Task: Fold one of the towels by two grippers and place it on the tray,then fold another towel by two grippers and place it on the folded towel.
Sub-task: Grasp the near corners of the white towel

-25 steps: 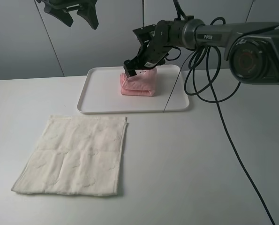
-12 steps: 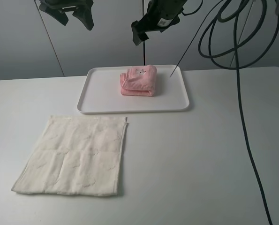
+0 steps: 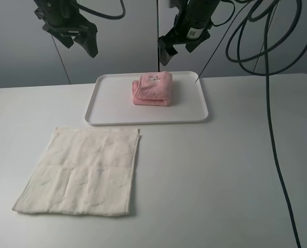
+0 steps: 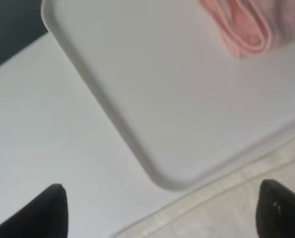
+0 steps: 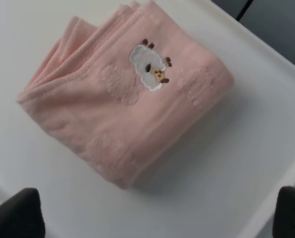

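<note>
Towel of pale pink terry (image 3: 153, 89) sits folded on white plastic tray (image 3: 112, 103), upper centre; black left gripper (image 3: 80, 44) and right gripper (image 3: 175, 51) hang unclenched; flat cream-white towel (image 3: 83, 170), lower left, probably needs grasping next.

Left pincer (image 3: 80, 42): raised high at rear left, pointing down, jaws spread wide, nothing between them. Left wrist view: only black fingertips (image 4: 47, 214) showing, well apart.

Right pincer (image 3: 175, 49): raised high near rear centre, tilted down, jaws wide, empty. Right wrist view: fingertips (image 5: 19, 213) far apart.

Right arm (image 3: 197, 15) mostly out of view above. Black cables (image 3: 267, 46) loop down from it.
</note>
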